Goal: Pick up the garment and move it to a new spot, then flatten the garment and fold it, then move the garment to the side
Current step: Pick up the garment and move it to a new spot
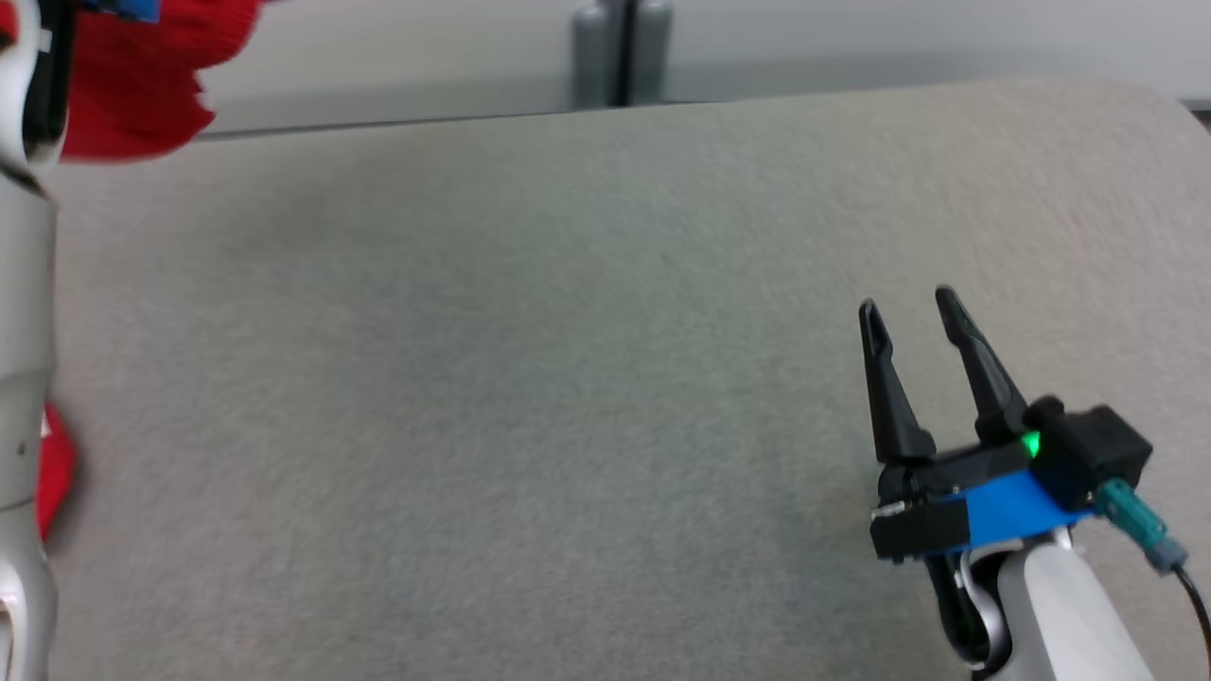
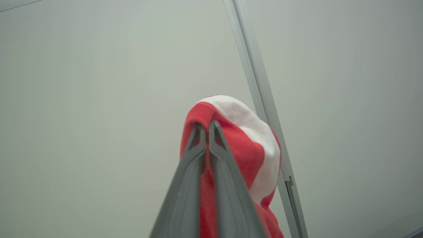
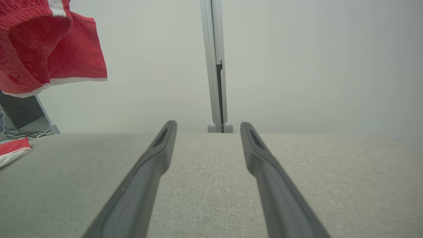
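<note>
**Red garment pinched aloft by the left gripper; right gripper spread over the table**

The left gripper [image 2: 206, 124] is seen with its two fingers pressed together on a fold of the red and white garment [image 2: 244, 145]. The cloth is draped over and around the fingertips, with a white band on the fold's right side. From the head, the garment is seen at the upper left beside the pale left forearm [image 1: 24, 331], hanging above the far left corner of the table [image 1: 473, 378] and clear of its surface.

The right gripper [image 1: 908, 307] is held spread wide, with nothing between its fingers, low over the grey fabric-covered table at the near right.

A grey post [image 3: 214, 66] is seen upright behind the table's far edge. A red and white piece of cloth [image 3: 13, 148] lies at the table's left edge. Whether it belongs to the lifted garment cannot be told.
</note>
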Robot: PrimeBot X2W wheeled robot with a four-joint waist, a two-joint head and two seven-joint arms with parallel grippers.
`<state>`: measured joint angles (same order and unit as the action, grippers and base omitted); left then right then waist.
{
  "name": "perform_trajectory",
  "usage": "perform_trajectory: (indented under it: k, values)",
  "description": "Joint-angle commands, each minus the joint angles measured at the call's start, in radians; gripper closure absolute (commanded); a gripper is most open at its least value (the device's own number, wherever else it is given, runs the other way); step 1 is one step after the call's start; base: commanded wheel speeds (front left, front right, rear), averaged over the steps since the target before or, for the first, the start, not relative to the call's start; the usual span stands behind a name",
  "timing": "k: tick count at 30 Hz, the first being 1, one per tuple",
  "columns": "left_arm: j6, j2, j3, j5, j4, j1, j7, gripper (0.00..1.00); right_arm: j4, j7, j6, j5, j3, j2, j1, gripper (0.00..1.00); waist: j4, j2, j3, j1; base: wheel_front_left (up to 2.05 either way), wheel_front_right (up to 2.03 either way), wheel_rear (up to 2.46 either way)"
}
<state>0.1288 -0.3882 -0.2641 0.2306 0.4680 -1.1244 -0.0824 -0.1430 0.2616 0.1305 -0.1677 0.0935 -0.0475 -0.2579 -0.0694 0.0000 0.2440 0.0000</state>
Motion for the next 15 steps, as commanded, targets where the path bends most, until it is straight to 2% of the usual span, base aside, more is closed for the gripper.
perform_trajectory:
  k: [1,8,15]
  values:
    - [0.0,0.013,-0.012,0.013,-0.05,-0.024,0.02,1.0,0.006,0.005,0.0,-0.015,0.006,-0.004,-0.003,0.0,-0.053,0.0,-0.014,0.0,0.0,0.0,0.0]
    - [0.001,0.062,-0.091,0.055,-0.193,-0.057,0.108,1.0,0.014,0.005,0.0,-0.058,-0.004,-0.005,0.004,0.0,-0.172,0.0,0.006,0.0,0.0,0.0,0.0]
    - [0.001,0.107,-0.174,0.093,-0.19,0.038,0.116,1.0,0.016,0.005,0.0,-0.072,-0.028,-0.004,0.01,0.0,-0.197,0.0,0.018,0.0,0.0,0.0,0.0]
